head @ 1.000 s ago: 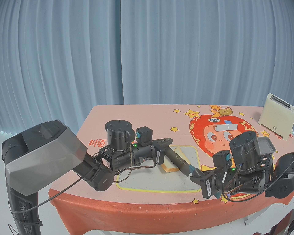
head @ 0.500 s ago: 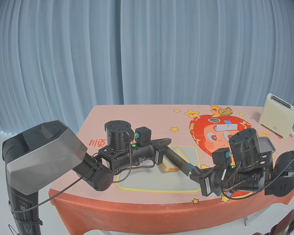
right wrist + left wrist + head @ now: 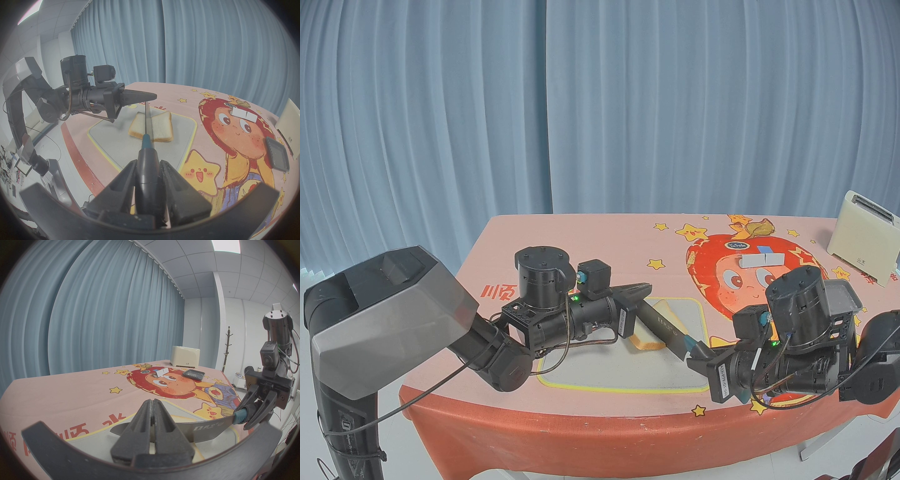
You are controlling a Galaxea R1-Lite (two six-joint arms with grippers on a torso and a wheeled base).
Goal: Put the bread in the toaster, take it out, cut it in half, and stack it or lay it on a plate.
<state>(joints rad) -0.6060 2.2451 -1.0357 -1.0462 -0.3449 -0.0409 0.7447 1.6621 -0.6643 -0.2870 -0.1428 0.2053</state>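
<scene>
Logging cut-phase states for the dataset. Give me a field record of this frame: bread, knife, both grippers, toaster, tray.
bread: lies flat on the grey mat
knife: blade edge-down along the bread's midline; cannot tell if it has cut through
right gripper: shut on the knife's handle
left gripper: shut, tips over the bread's far edge by the knife's tip; contact unclear
toaster: upright at the table's far right corner
dark tray: on the tablecloth near the toaster

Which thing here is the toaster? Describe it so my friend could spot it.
Start at the pink table with the cartoon face. Beyond it, at the far right edge, stands the toaster: a cream upright box with a top slot, unlike the flat dark tray nearby.
</scene>
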